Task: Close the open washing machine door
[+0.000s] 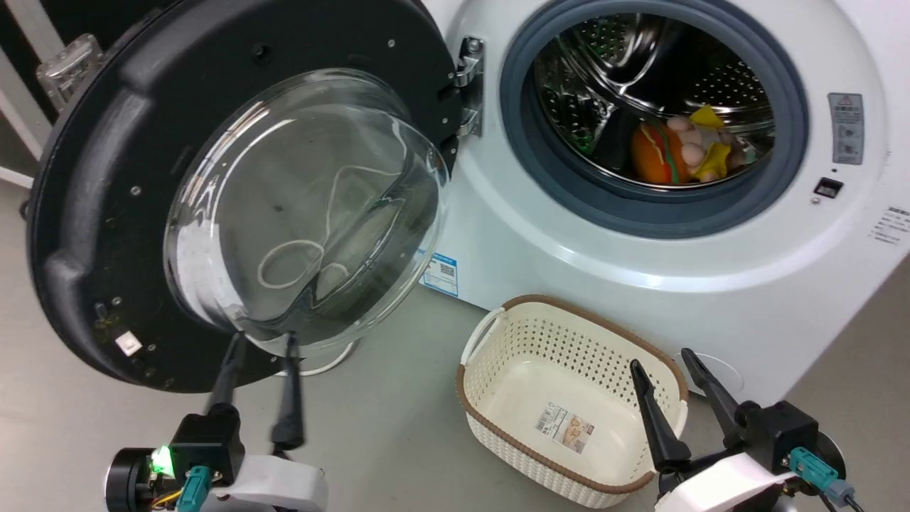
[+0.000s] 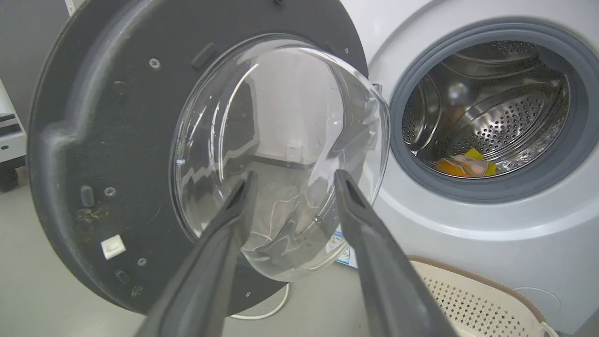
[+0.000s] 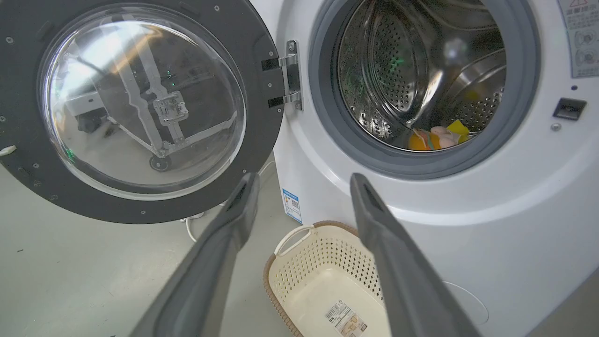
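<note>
Closest to the camera are the two claws. The left claw [image 1: 263,340] has its two dark fingers apart, and their tips reach up to the lower edge of the glass bowl of the washing machine door [image 1: 92,178]. I cannot tell whether they touch the glass. In the left wrist view the left claw [image 2: 295,175] also shows a wide gap, with the bowl behind it. The right claw [image 1: 661,359] is spread apart too and holds nothing. It hangs over the right end of the basket [image 1: 498,355].

This basket is cream with a brown rim and many small holes. It stands on the floor, just beside the foot of the washing machine [image 1: 640,284]. On its bottom lies a printed label [image 1: 565,429]. The right claw's fingers hide part of its right wall.

In the drum [image 1: 640,64], at the lower part behind the grey rubber ring [image 1: 789,142], lies a small heap of soft things [image 1: 679,153], orange, yellow and pale pink. What they are is hard to make out.

The door stands wide open on the robot's left of the drum opening and hangs on a metal hinge [image 1: 469,85]. Its top edge is cut off in the head view. Through the glass a white cord [image 1: 291,263] shows, bent by the curve. In the right wrist view the door [image 3: 262,154] carries reflections that blur what is behind it.
</note>
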